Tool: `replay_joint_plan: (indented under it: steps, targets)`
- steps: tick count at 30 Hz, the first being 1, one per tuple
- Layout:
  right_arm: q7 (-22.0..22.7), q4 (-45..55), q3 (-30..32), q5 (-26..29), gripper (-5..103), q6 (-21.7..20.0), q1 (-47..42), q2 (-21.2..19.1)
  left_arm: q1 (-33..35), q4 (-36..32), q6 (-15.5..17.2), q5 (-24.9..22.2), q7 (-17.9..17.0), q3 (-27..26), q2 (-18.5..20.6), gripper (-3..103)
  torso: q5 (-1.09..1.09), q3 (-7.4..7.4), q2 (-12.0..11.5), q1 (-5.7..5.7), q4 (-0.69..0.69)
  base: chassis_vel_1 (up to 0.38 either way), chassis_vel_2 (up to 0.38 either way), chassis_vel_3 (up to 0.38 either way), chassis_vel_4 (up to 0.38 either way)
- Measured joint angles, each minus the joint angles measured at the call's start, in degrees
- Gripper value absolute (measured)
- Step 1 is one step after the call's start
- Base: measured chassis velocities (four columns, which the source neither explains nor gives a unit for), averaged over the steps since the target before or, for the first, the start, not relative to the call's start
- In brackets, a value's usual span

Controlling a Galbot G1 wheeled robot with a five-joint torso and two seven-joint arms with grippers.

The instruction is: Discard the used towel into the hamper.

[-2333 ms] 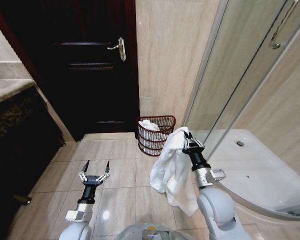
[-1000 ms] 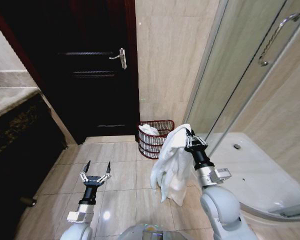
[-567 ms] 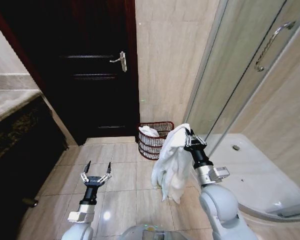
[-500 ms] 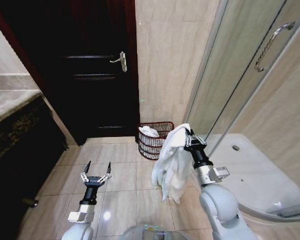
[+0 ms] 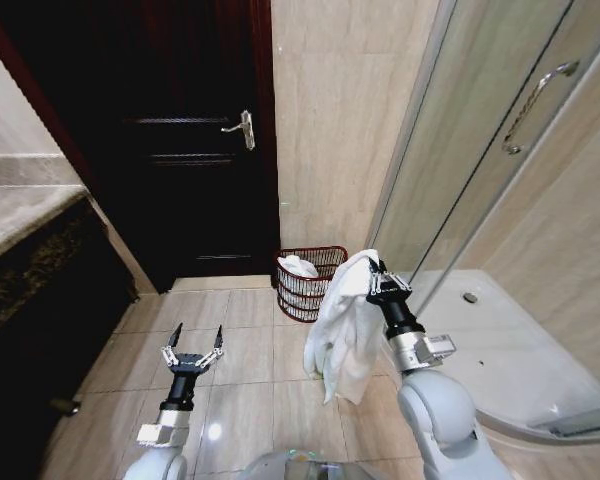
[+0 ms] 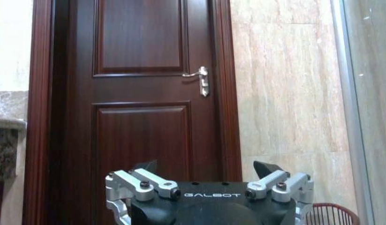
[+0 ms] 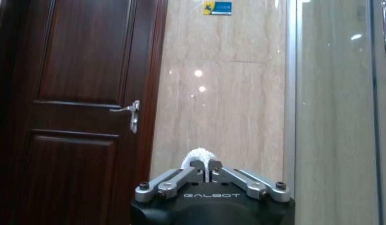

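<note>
From the head view, the right gripper (image 5: 377,281) pinches a white towel (image 5: 342,325) hanging just short of the hamper (image 5: 311,283), which stands against the wall and already holds white cloth. Released here, the towel would likely hit the floor or catch the rim. The left gripper (image 5: 192,349) waits spread open.

In the left wrist view, "GALBOT" marks the gripper body.

In the right wrist view, closed fingers (image 7: 180,177) clamp a towel tuft; the wall sticker (image 7: 217,7) is unreadable.

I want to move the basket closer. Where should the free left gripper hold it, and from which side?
Judging by shape: the hamper stands upright with an open rim. The left gripper, open, would best pinch the bare near rim from above, beside the white cloth inside.
</note>
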Motion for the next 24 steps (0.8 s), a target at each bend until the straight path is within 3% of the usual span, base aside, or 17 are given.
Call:
replay_joint_plan:
  steps: [24]
  targets:
    - [-0.59,-1.08,-0.23,-0.86,2,-0.03,0.2,0.51,-0.14,0.57,-0.45,-0.17,-0.05,-0.08,0.29,100,0.0,3.37,5.76,2.4,0.0,0.018,0.019,-0.019,-0.02]
